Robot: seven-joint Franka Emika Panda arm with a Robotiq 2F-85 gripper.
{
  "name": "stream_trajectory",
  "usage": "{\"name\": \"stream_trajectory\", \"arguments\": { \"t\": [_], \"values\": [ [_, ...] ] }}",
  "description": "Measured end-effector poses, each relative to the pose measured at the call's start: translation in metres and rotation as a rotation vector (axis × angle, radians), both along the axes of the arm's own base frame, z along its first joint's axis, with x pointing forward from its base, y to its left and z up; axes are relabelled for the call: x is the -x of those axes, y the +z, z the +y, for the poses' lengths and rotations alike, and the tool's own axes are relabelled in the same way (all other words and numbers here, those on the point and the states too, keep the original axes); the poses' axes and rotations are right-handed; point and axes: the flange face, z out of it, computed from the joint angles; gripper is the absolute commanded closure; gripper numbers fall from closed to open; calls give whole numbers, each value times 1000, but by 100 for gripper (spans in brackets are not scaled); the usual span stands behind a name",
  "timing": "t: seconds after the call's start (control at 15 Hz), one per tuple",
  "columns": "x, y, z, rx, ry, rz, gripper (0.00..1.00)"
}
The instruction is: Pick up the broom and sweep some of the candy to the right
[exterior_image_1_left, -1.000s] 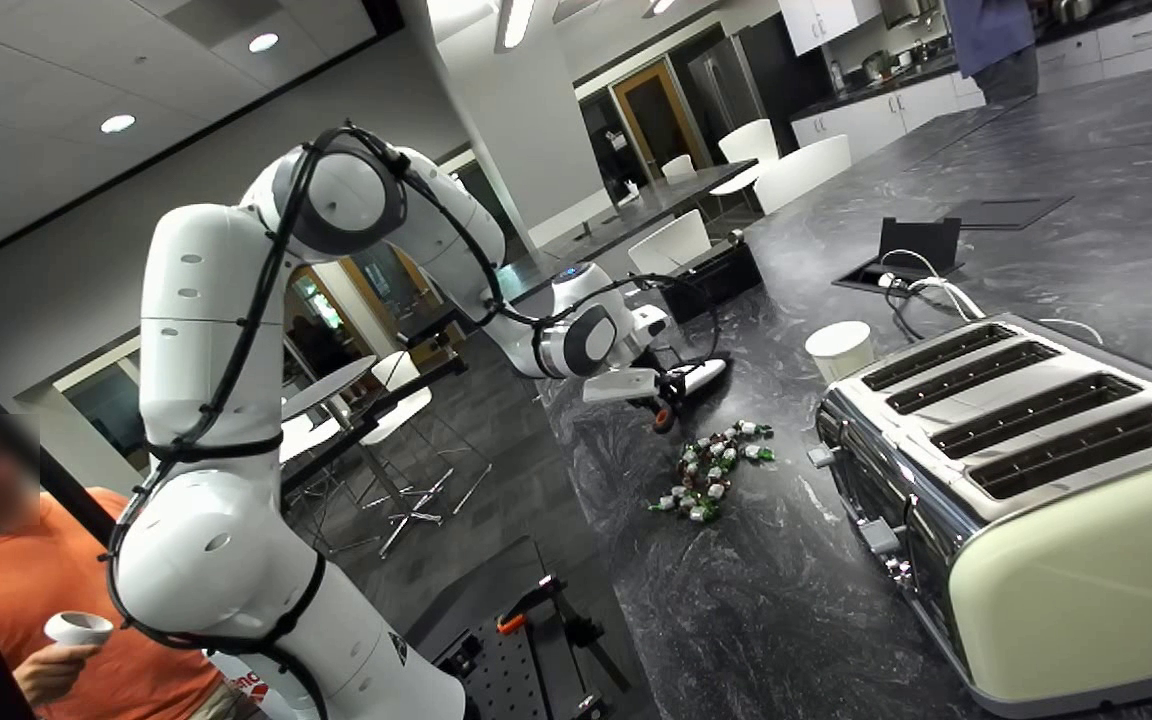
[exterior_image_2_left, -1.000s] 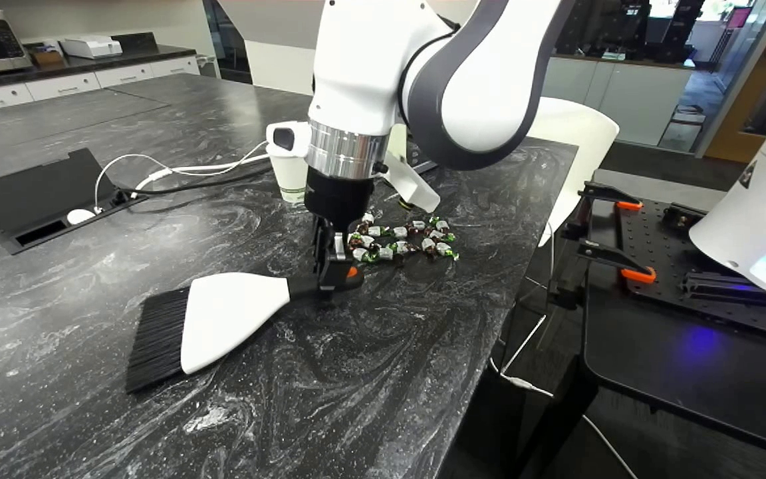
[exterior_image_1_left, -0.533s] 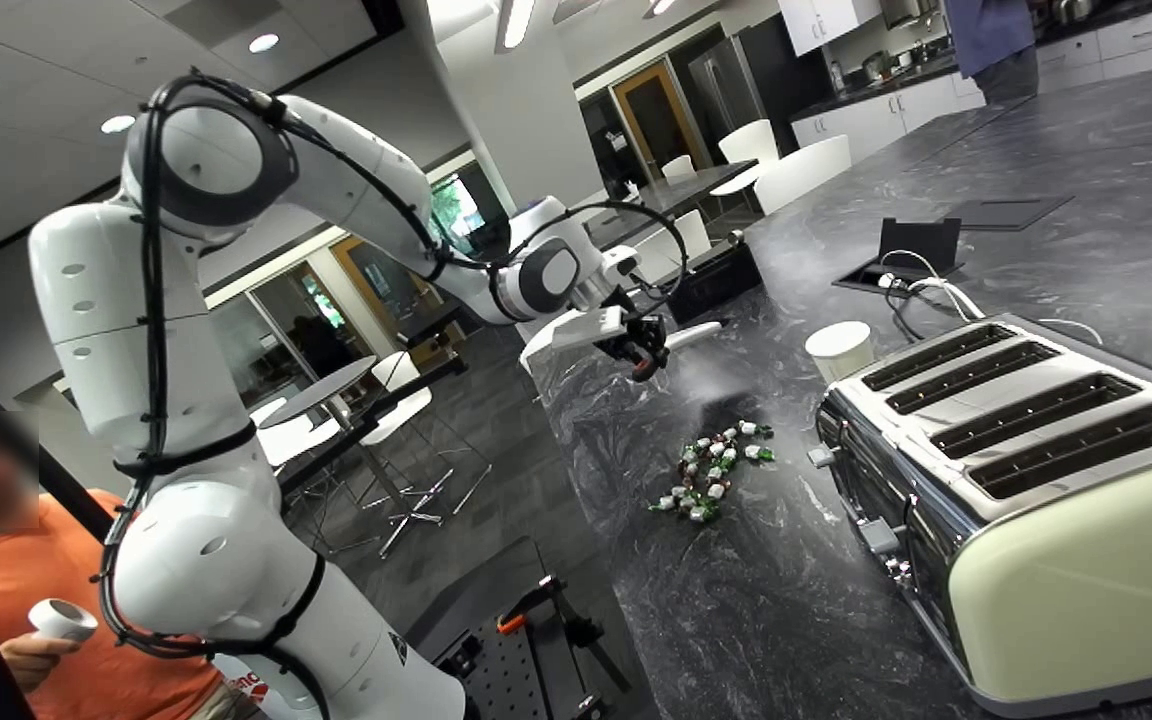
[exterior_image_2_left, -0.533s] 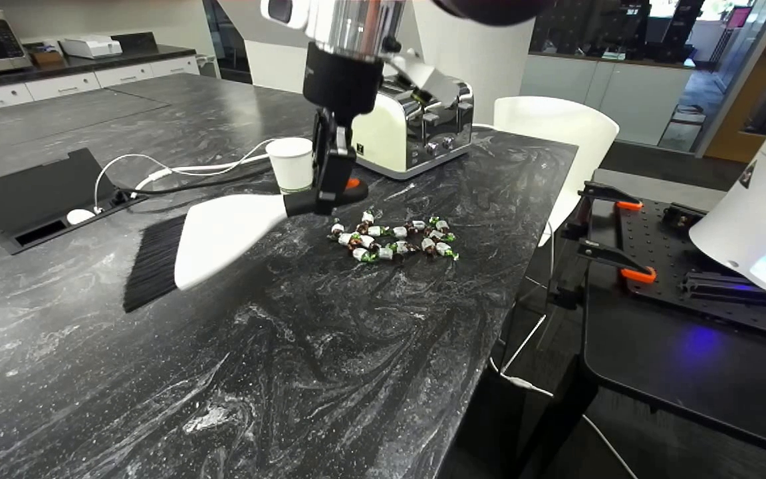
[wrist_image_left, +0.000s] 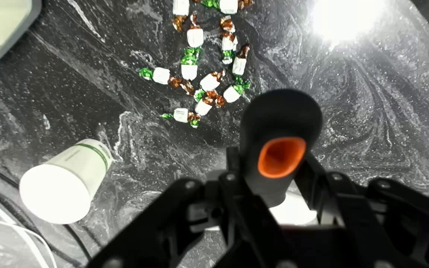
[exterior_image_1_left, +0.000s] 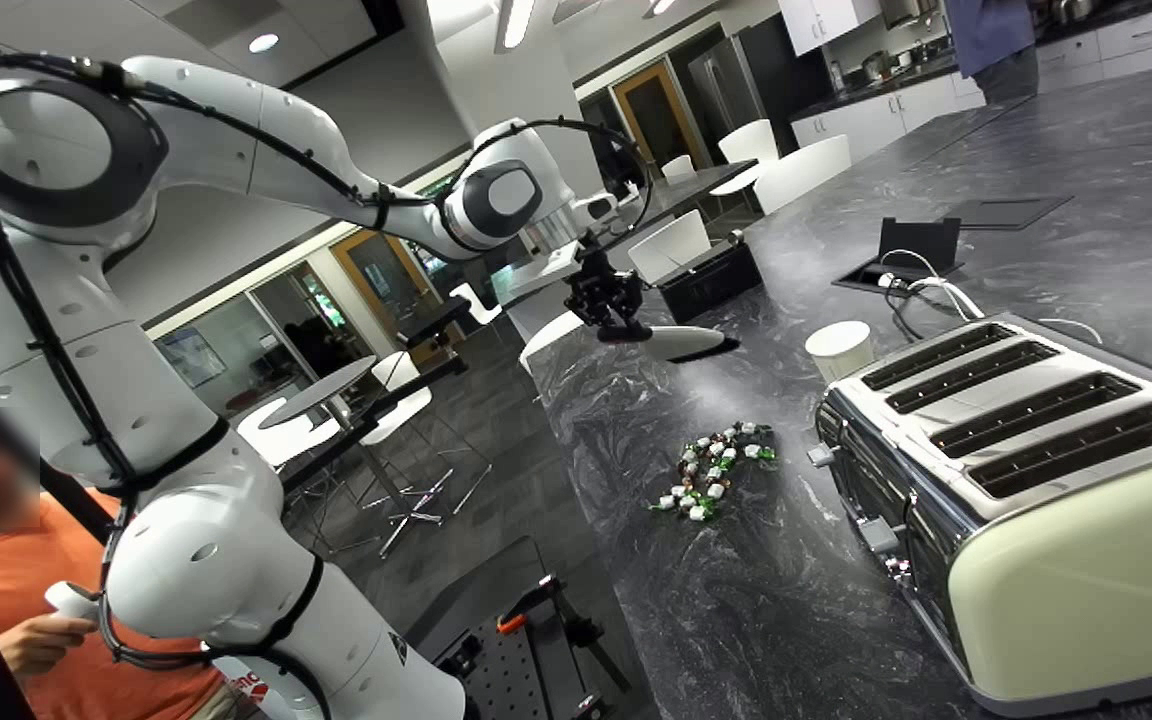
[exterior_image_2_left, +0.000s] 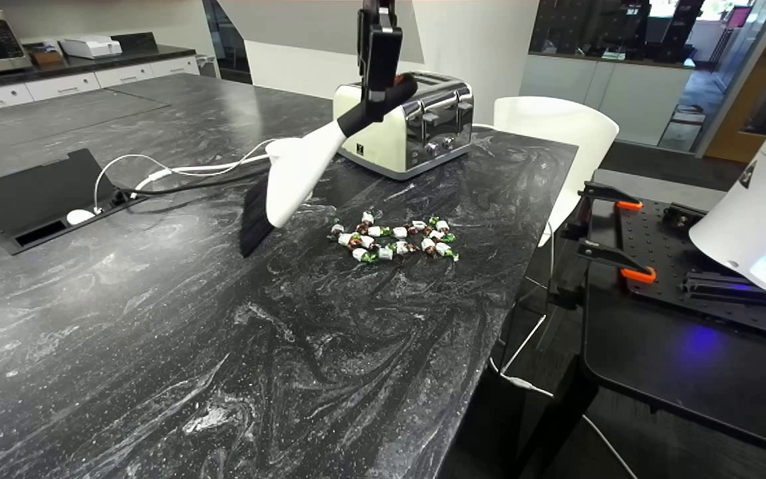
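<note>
The broom is a hand brush with a white body (exterior_image_2_left: 304,169), black bristles and a black handle with an orange-lined hole. It also shows in an exterior view (exterior_image_1_left: 684,343) and, mostly its handle, in the wrist view (wrist_image_left: 281,119). My gripper (exterior_image_2_left: 378,106) is shut on the handle, which lies between both fingers (wrist_image_left: 270,163) in the wrist view. The broom is held in the air, tilted with bristles lower than the handle. The candy (exterior_image_2_left: 393,243), a cluster of green, white and brown wrapped pieces, lies on the table in both exterior views (exterior_image_1_left: 706,470) and the wrist view (wrist_image_left: 203,80).
A chrome and cream toaster (exterior_image_1_left: 1076,560) stands beyond the candy (exterior_image_2_left: 383,136). A white paper cup (exterior_image_1_left: 839,347) stands near it, partly behind the broom in an exterior view. An open black outlet box (exterior_image_2_left: 44,193) with cables is set in the table (exterior_image_2_left: 256,359).
My gripper has lifted the broom off the table. The broom has turned, its bristles now higher. The candy has not moved.
</note>
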Motion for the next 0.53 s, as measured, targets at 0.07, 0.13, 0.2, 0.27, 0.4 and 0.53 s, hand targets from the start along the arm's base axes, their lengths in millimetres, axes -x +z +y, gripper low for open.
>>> {"name": "stream_trajectory", "arguments": {
  "t": [0.07,0.13,0.2,0.27,0.4,0.53],
  "values": [
    [1,4,-1,2,-1,-2,61],
    [1,3,-1,3,0,0,61],
    [2,1,-1,4,0,5,61],
    [1,-2,0,5,1,10,61],
    [2,-6,0,6,2,18,86],
    [1,-9,0,5,0,24,86]
  ]
}}
